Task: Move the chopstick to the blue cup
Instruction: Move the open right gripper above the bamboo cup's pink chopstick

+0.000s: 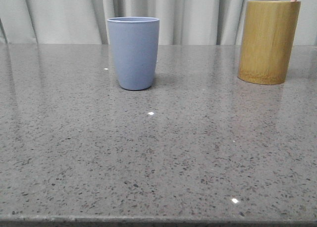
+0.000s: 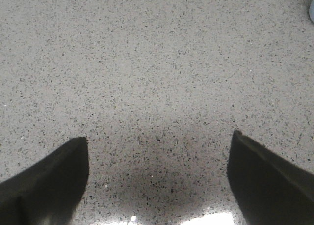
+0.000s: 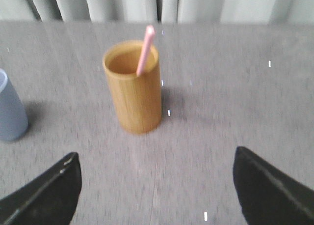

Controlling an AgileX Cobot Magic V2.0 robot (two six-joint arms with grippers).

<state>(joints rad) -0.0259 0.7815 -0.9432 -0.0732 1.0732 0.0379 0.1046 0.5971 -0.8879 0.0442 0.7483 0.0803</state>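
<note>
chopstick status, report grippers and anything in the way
Left gripper open, empty over bare table. Right gripper open, empty. Chopstick in bamboo cup, leaning on rim. Blue cup upright, nothing between cups.

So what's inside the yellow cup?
A pink chopstick stands inside the bamboo cup, leaning on the rim with its top poking out. Its lower part is hidden by the cup's wall, and the cup's bottom cannot be seen.
</note>
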